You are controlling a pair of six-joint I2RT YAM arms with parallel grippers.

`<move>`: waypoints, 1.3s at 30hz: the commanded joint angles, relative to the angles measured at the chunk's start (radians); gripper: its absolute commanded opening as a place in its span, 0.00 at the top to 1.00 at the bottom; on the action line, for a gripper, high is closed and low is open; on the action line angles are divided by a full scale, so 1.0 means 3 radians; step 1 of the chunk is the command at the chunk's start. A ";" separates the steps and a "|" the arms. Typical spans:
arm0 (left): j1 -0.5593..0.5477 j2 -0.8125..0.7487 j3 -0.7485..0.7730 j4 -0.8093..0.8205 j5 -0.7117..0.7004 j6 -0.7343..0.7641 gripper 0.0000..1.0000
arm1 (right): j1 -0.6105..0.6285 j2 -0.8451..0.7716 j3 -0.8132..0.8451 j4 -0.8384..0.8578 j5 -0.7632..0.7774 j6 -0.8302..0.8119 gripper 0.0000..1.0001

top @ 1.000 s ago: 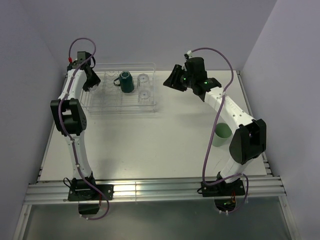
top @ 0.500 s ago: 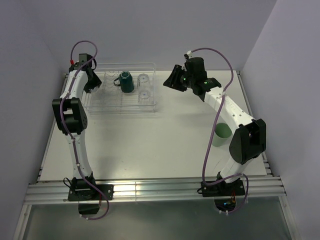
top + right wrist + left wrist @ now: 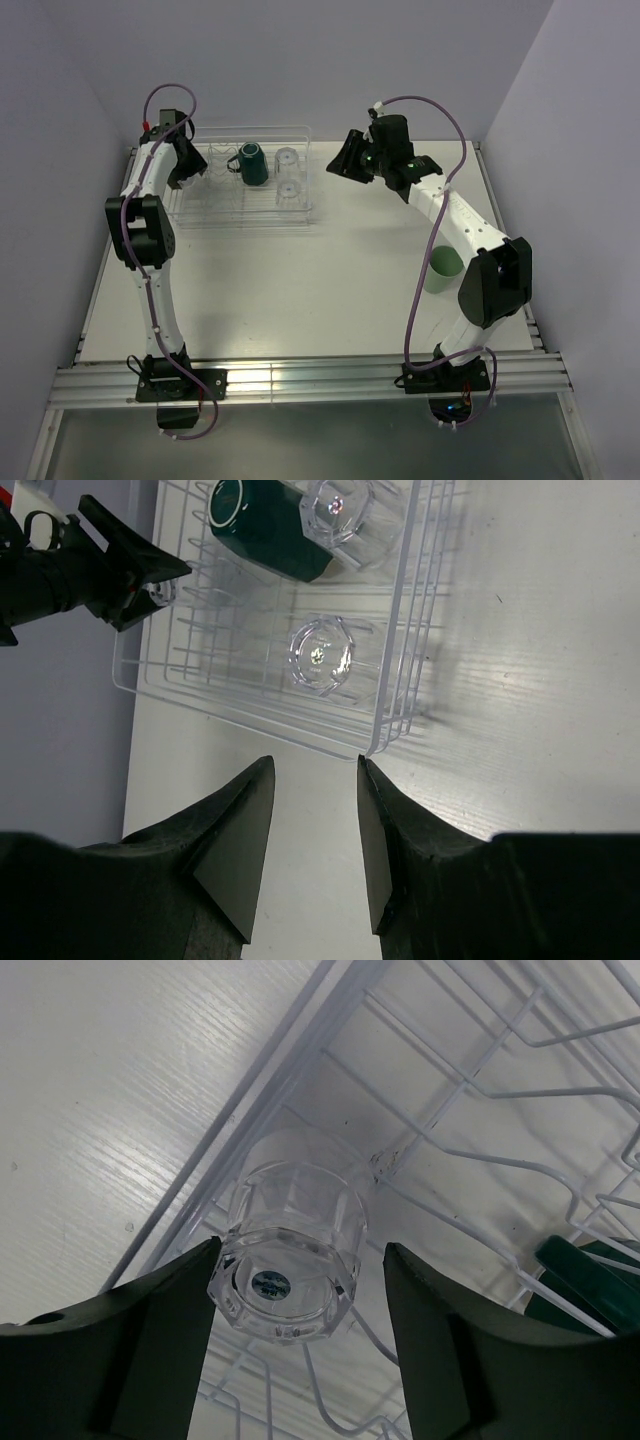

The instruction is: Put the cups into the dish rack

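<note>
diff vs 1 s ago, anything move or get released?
The left gripper edged slightly lower over the dish rack; a release can't be told, its open fingers flank a clear tumbler. Right gripper, green mug, mint cup: unchanged.

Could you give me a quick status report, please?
Left tool open, straddling a clear tumbler in the dish rack. Right tool open, empty. Mint cup on the table, not yet loaded.
</note>
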 commanded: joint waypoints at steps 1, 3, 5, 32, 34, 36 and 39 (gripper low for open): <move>0.0000 -0.0035 -0.0046 0.0085 0.0018 -0.0008 0.28 | 0.0029 -0.0012 0.0074 0.0035 0.0046 -0.0071 0.54; 0.0000 -0.0046 -0.0046 0.0090 0.0018 -0.0013 0.28 | 0.0034 -0.0007 0.0079 0.0040 0.0056 -0.0081 0.54; 0.0000 -0.0046 -0.0041 0.0090 0.0013 -0.0013 0.26 | 0.0039 0.0003 0.0089 0.0030 0.0056 -0.0081 0.54; 0.0000 -0.0189 0.0076 0.0172 0.0003 0.0008 0.25 | 0.0096 0.0044 0.0196 -0.0041 0.0113 -0.0117 0.54; 0.0000 -0.0184 0.0092 0.0172 -0.0002 0.0008 0.25 | 0.0106 0.0049 0.0207 -0.0046 0.0118 -0.0122 0.54; 0.0005 -0.0168 0.0097 0.0183 0.0013 0.0008 0.25 | 0.0106 0.0055 0.0212 -0.0052 0.0123 -0.0127 0.54; 0.0005 -0.0158 0.0102 0.0193 0.0029 -0.0003 0.25 | 0.0101 0.0070 0.0222 -0.0057 0.0128 -0.0127 0.54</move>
